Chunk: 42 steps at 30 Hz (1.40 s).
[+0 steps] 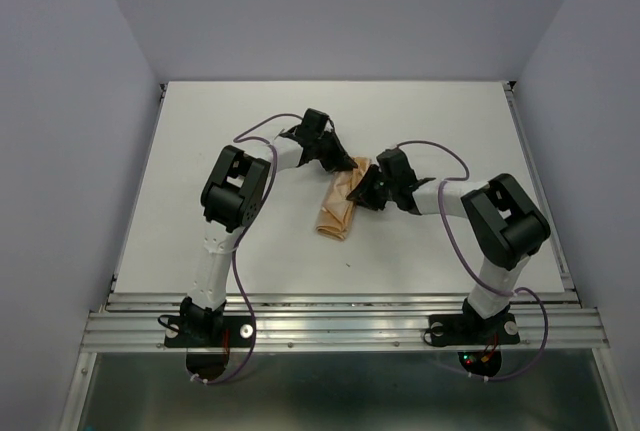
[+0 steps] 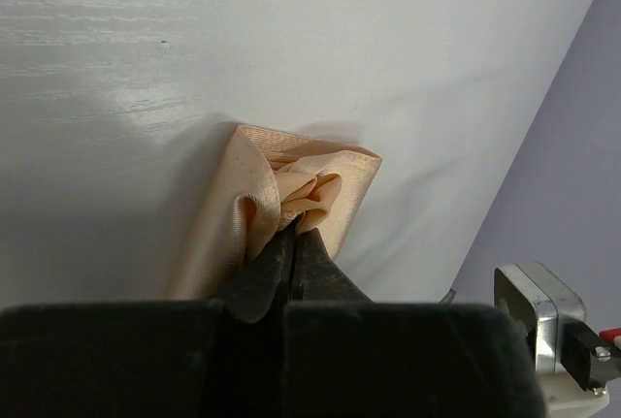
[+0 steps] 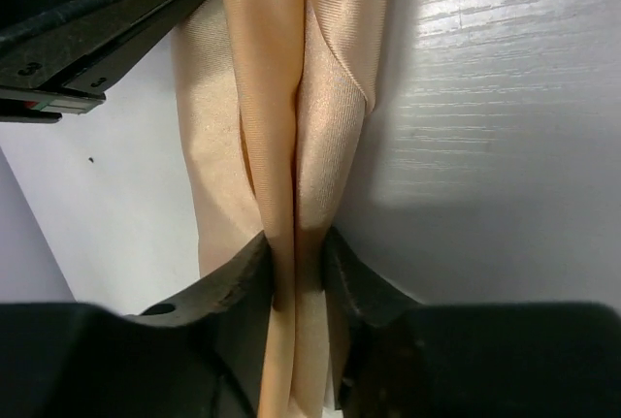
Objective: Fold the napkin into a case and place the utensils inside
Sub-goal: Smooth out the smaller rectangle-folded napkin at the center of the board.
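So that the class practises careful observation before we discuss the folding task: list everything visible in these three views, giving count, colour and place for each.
napkin: 1, peach-orange, folded into a narrow bundle at mid-table, between the two tools
utensils: none visible in any view
table: 1, white, under everything
rail: 1, silver metal, along the table's near edge, carrying both arm bases
walls: pale lilac-grey, around the table on three sides
cables: 2, purple, looping along each arm
left arm: 1, black and white, reaching to the napkin's far end
right arm: 1, black and white, reaching in from the right
left tool: 1, black, shut on the napkin's bunched end
right tool: 1, black, pinching a lengthwise fold of the napkin
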Each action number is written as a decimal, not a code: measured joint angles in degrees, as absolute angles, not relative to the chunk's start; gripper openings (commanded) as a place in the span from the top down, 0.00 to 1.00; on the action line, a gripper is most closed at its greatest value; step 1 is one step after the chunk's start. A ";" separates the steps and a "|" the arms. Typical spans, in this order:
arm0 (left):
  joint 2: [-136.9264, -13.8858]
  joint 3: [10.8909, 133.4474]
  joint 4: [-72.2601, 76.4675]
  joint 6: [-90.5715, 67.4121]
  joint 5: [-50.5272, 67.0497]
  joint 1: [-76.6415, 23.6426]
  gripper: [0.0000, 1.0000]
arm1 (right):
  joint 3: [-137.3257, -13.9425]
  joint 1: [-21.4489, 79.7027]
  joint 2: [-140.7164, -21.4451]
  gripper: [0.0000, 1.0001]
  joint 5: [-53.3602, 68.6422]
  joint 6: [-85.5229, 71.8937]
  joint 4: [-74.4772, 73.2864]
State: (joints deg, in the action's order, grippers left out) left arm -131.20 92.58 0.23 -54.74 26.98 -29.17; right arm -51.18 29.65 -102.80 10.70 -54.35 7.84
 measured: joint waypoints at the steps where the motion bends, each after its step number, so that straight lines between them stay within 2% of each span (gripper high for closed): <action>1: -131.20 92.58 0.23 -54.63 26.96 -29.17 1.00 | -51.11 29.65 -102.89 0.77 10.48 -54.52 7.70; 4: -131.07 92.58 0.10 -54.11 26.79 -29.21 0.88 | -50.98 29.67 -102.91 0.88 10.07 -54.76 7.64; 5: -131.04 92.58 0.03 -53.91 26.68 -29.26 0.77 | -50.92 29.67 -102.94 0.90 9.96 -54.85 7.66; 7: -130.85 92.58 -0.32 -53.23 26.24 -29.34 0.68 | -50.87 29.67 -103.11 0.96 9.78 -55.07 7.66; 8: -130.67 92.58 -0.47 -52.62 26.11 -29.41 0.61 | -50.83 29.67 -103.18 0.98 9.65 -55.13 7.66; 13: -128.75 92.60 -2.98 -49.23 24.14 -29.74 0.40 | -50.54 29.67 -103.22 0.99 9.43 -55.51 7.70; 24: -123.11 93.62 -11.68 -40.69 17.67 -30.28 0.38 | -49.76 29.71 -103.22 0.99 9.43 -56.64 8.49; 26: -121.95 93.62 -12.73 -39.46 16.19 -30.28 0.40 | -49.65 29.71 -103.20 0.99 9.43 -56.88 8.69; 29: -120.60 93.60 -13.56 -37.69 14.41 -30.33 0.50 | -48.84 29.71 -103.02 0.99 9.43 -57.43 9.74; 42: -118.63 90.83 -15.64 -30.96 9.45 -34.17 0.52 | -44.51 30.92 -100.68 0.99 8.86 -60.88 12.67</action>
